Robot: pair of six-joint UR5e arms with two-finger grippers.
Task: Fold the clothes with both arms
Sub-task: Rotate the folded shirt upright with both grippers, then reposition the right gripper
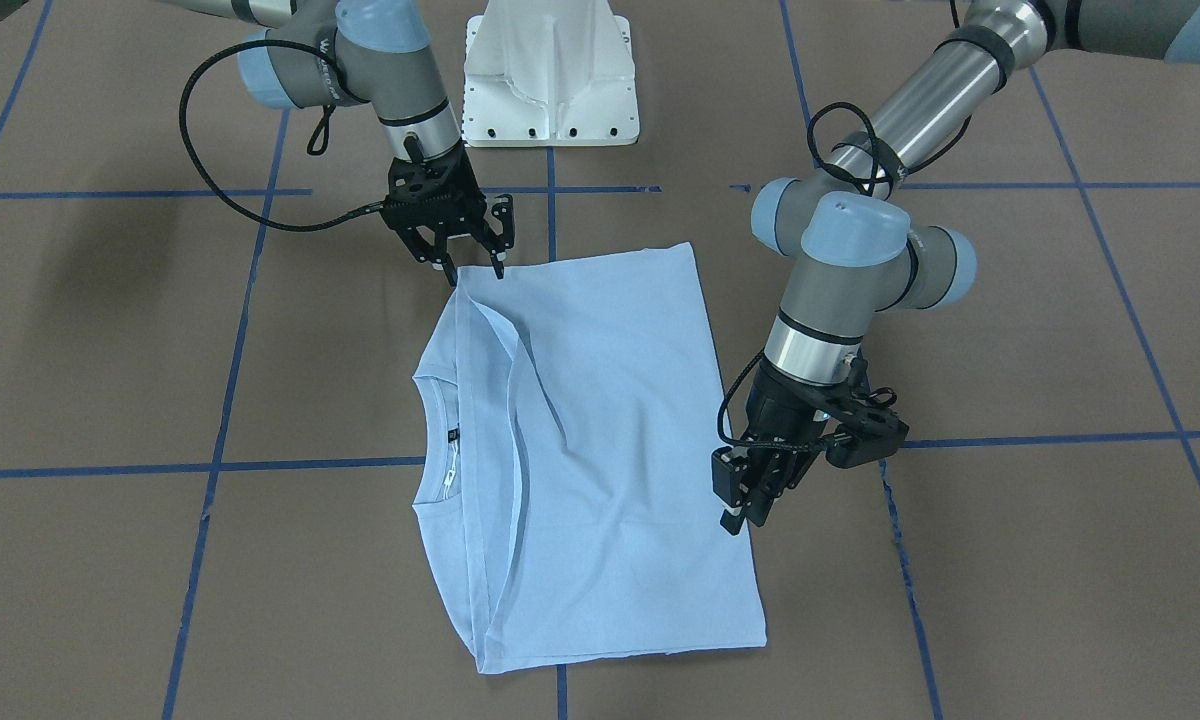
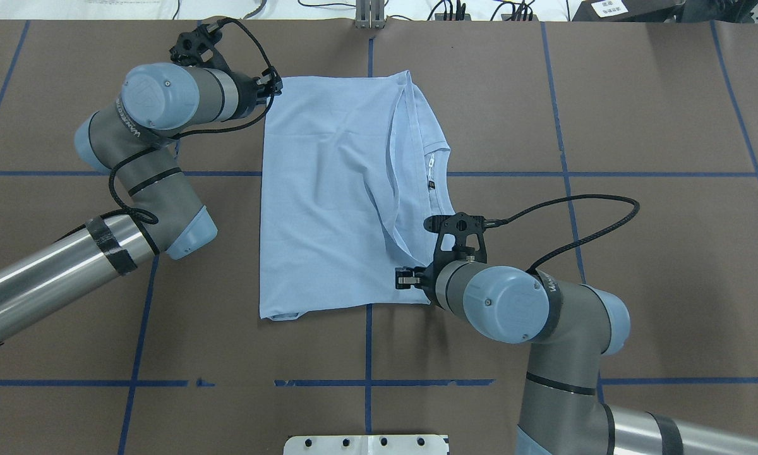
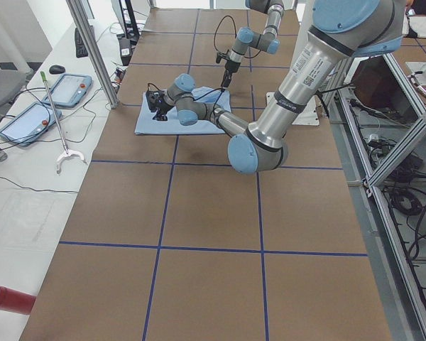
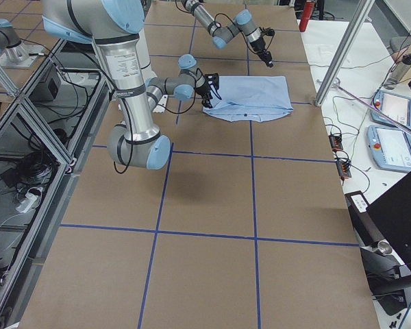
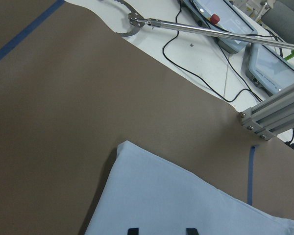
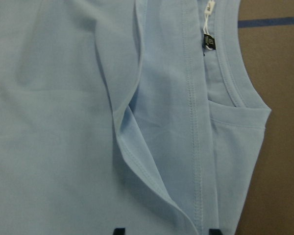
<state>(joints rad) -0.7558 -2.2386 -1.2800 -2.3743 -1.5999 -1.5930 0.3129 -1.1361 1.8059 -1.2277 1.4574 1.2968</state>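
The brown counter is marked into squares by blue tape lines. The robot's white pedestal base stands at the near edge.

The light blue T-shirt lies flat about midway along the counter, nearer the far edge than the base. It is folded to a rough rectangle. The ribbed collar faces the robot's right end of the counter and the opposite, straight edge faces the left end. A dark neck label shows inside the collar. A folded-over layer ends in a loose seam running beside the collar, slightly lifted.

The left end effector sits over the shirt's corner towards the far edge and the left end. Its fingertips stand apart with nothing between them. Contact with the cloth cannot be confirmed.

The right end effector is at the shirt's corner on the collar side, towards the near edge. Its jaws are spread, and in the right wrist view they straddle the loose seam. No cloth is pinched.

Beyond the far edge, a white side bench carries cables and handheld control units.
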